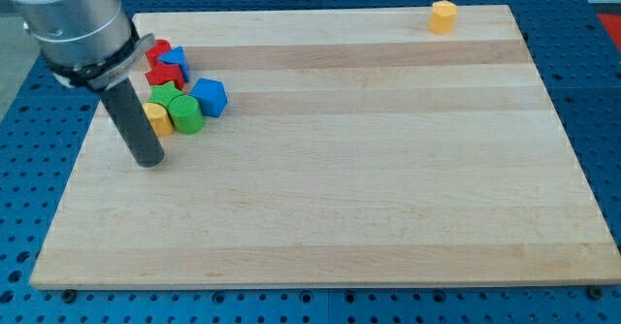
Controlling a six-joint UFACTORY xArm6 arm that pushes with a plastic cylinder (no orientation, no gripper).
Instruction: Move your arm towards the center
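My tip [149, 160] rests on the wooden board [369, 169] near its left edge. It sits just below and left of a cluster of blocks. Nearest to it is a yellow block [157, 117], partly hidden behind the rod. Beside that is a green cylinder [187, 114], with a green star-shaped block [162, 95] above it. A blue cube [211, 97] lies at the cluster's right. Red blocks [161, 74] and a blue block [176, 60] lie at the cluster's top. The arm's grey body covers the view's top left.
A lone yellow hexagonal block [443, 16] stands near the board's top edge, right of centre. The board lies on a blue perforated table [597, 91].
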